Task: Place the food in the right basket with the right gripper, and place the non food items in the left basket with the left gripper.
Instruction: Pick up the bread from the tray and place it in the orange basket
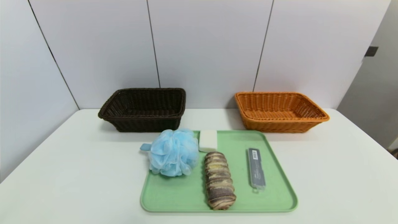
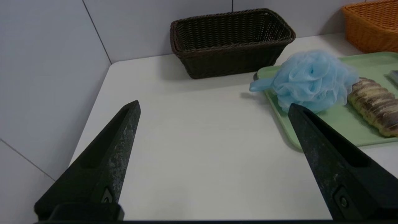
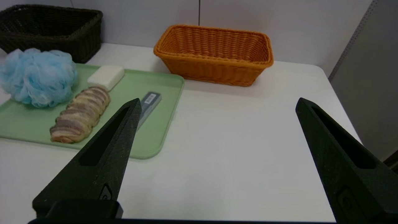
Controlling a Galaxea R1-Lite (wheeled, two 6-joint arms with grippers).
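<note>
The loaf [image 1: 219, 180] is laid lengthwise, near end toward the robot, on the tray [image 1: 186, 199], between pouf [image 1: 174, 152] and case [image 1: 256, 168]; it is best reached by the right gripper [image 3: 218, 99], spread wide with nothing held, from whose side it lies leftward; the left gripper [image 2: 214, 104] is likewise spread, unladen, above the table's left side

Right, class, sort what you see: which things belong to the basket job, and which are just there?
Part of the job:
- loaf
- pouf
- soap
- case
- dark basket
- orange basket
- left claw
- right claw

Just there:
- tray
- table
- wall
</note>
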